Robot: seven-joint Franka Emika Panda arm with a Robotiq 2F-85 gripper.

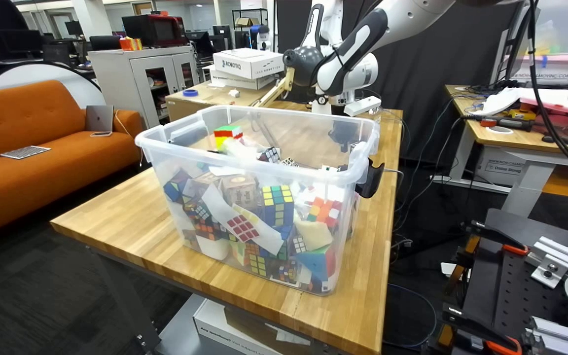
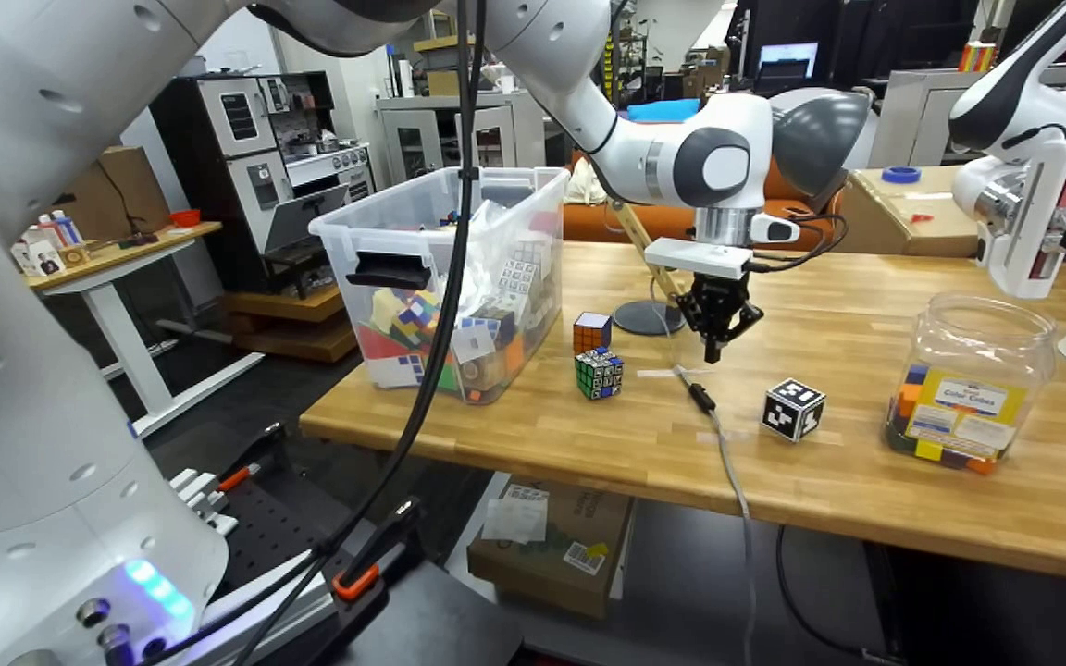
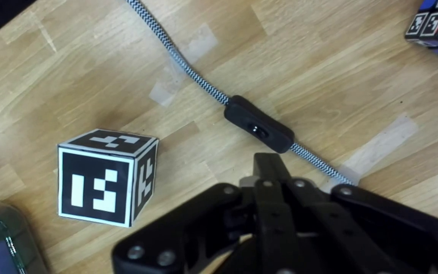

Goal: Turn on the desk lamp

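Note:
The desk lamp has a dark grey rounded head [image 2: 820, 139], a pale wooden arm [image 2: 633, 231] and a round dark base [image 2: 649, 318]. Its head also shows in an exterior view [image 1: 304, 64]; I cannot tell if it is lit. Its grey-white cord [image 3: 196, 76] carries a black inline switch [image 3: 259, 123] with a small rocker, lying on the table; it also shows in an exterior view [image 2: 701, 398]. My gripper [image 3: 270, 163] is shut and empty, pointing down. In an exterior view its tips [image 2: 712, 356] are above the table, close to the switch and apart from it.
A black-and-white marker cube [image 2: 794, 409] and a clear jar of colour cubes [image 2: 973, 398] stand on the table. Two puzzle cubes [image 2: 599, 374] stand by the clear plastic bin [image 1: 244, 162]. Tape holds the cord down. Another robot arm [image 2: 1033, 185] is at the far side.

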